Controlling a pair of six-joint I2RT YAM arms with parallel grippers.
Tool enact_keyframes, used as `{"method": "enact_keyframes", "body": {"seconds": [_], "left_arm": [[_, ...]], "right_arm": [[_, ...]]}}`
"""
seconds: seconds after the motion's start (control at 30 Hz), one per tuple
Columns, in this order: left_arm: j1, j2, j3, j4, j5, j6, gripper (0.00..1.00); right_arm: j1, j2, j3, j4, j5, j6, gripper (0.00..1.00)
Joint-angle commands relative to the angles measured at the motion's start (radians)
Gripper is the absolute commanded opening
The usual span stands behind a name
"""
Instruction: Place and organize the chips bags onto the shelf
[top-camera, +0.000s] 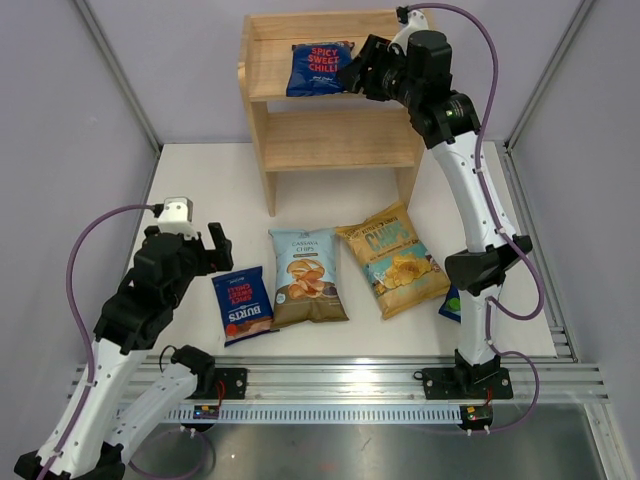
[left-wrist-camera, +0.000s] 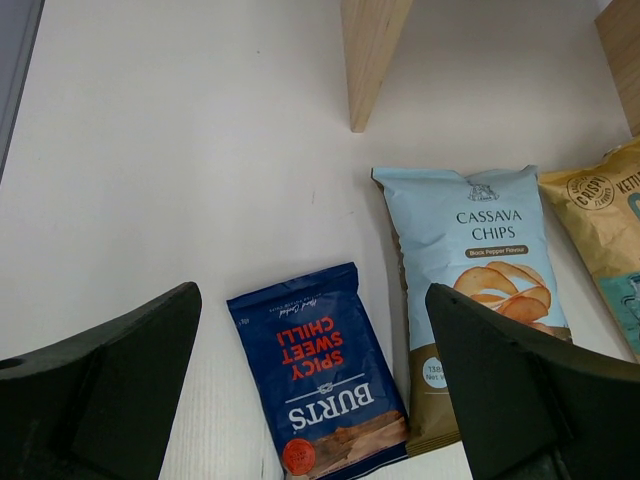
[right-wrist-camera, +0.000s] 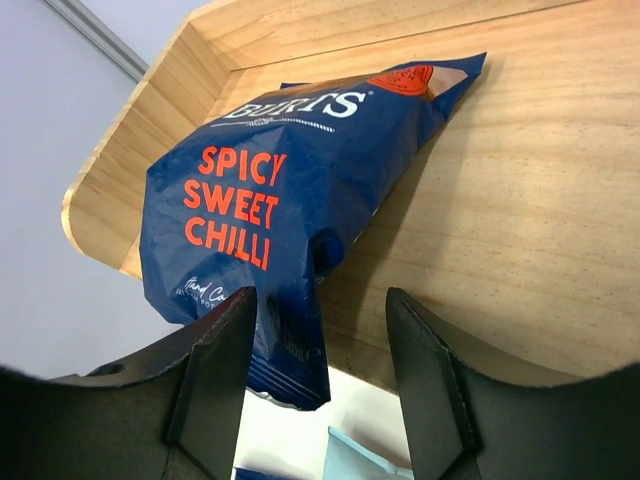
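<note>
One dark blue Spicy Sweet Chilli bag (top-camera: 318, 68) lies label up on the top tier of the shelf (top-camera: 340, 145), with one corner hanging over the edge. The right gripper (right-wrist-camera: 320, 305) is right at that corner with its jaws parted about halfway. The corner sits between the fingers, but they do not look pressed onto it, so I judge the bag released and resting on the wood by itself. Nothing shows on the lower tier.

The task is barely begun: one bag is shelved and four are left to move. On the table (top-camera: 200, 180) in front of the shelf, a second Burts bag (left-wrist-camera: 320, 390), the Cassava bag (left-wrist-camera: 470, 290) just beside it and the yellow and teal bag (top-camera: 395, 260) next along all lie flat. A blue sliver (top-camera: 450, 302) behind the right arm is probably the third Burts bag, though too little shows to be sure. The left gripper (left-wrist-camera: 312, 300) hovers above the second Burts bag with its jaws spread fully wide, holding nothing.

Count: five bags if that sliver is one (three Burts, one Cassava, one yellow and teal), and one shelf of two tiers
</note>
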Motion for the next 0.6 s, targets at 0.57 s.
{"method": "enact_keyframes", "body": {"seconds": [0.57], "left_arm": [[0.001, -0.011, -0.032, 0.055, 0.042, 0.019, 0.99]], "right_arm": [[-0.027, 0.113, 0.07, 0.226, -0.004, 0.028, 0.44]]}}
